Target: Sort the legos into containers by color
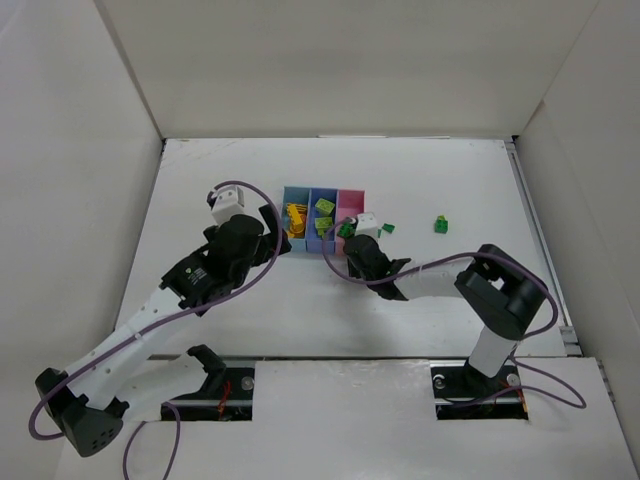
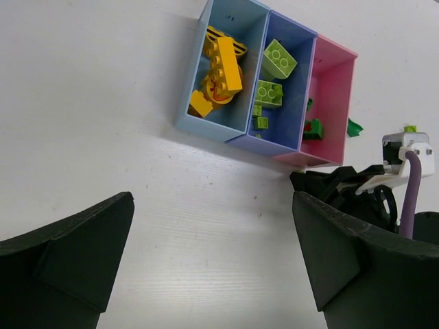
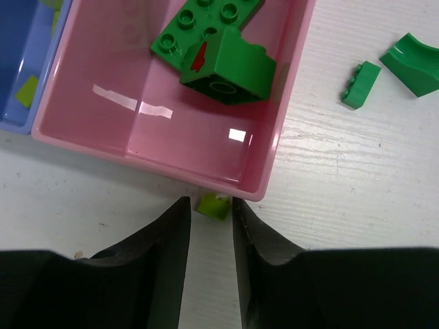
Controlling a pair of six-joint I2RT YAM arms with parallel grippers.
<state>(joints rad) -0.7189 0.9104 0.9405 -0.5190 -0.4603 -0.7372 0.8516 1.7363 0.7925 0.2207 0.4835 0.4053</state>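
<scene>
Here, our right gripper (image 3: 210, 203) stands low over the table (image 3: 343, 185). Its two fingers are set close on either side of a small lime green brick (image 3: 213, 206). That brick lies on the table right against the outer wall of the pink bin (image 3: 137, 130), near one corner. The fingertips flank the brick closely, yet we cannot tell whether they pinch it or merely stand beside it.

Inside the pink bin we see a dark green brick (image 3: 236, 68) bearing a small red mark (image 3: 199, 57), too indistinct for us to read as writing. It lies partly over a dark green studded plate (image 3: 195, 24). On the table beside that bin lie a thin dark green piece (image 3: 360, 83) and a curved dark green piece (image 3: 411, 62). A further green brick (image 1: 441, 224) sits well apart to the right.

Our left gripper (image 2: 211, 202) hangs spread wide above the table in front of the bins, holding nothing. The light blue bin (image 2: 250, 34) holds the yellow-orange bricks (image 2: 225, 65), and the periwinkle bin (image 2: 295, 103) holds lime green bricks (image 2: 280, 58).
</scene>
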